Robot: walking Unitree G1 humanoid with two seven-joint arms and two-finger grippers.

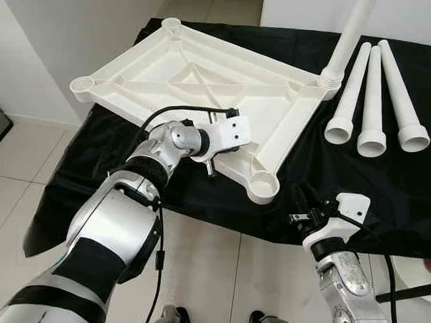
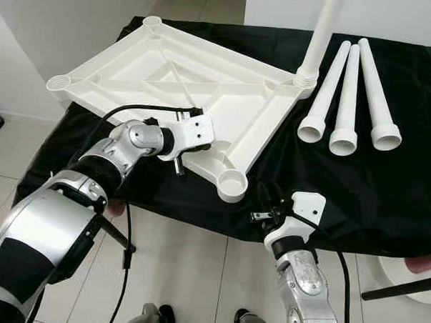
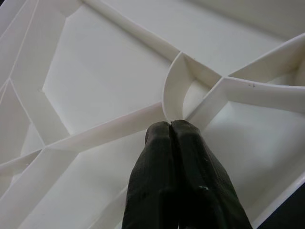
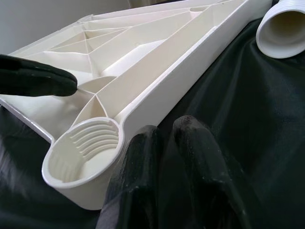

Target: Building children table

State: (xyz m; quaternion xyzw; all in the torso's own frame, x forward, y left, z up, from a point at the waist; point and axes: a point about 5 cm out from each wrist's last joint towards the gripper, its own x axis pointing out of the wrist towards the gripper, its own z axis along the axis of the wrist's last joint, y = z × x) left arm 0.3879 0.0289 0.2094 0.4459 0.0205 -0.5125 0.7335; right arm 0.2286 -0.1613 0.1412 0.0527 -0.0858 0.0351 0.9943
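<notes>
Right gripper [image 1: 303, 204] hangs at the bench's near edge, fingers together, empty, just beside the open corner socket [image 1: 263, 186]. Left gripper [image 3: 170, 125], fingers pinched shut, presses a rib to steady the upside-down tabletop [image 1: 161, 71]. One leg [image 1: 353, 27] fitted; three legs [image 1: 374, 101] wait at the right edge.

Left arm stretched forward, left gripper [image 3: 170, 131] fingers pressed together. Right arm bent low, right gripper [image 4: 167, 138] fingers nearly closed.

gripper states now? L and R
Left gripper: shut, holding nothing, tips pressed on a rib inside the tabletop.
Right gripper: shut, empty, beside the near corner socket.
</notes>
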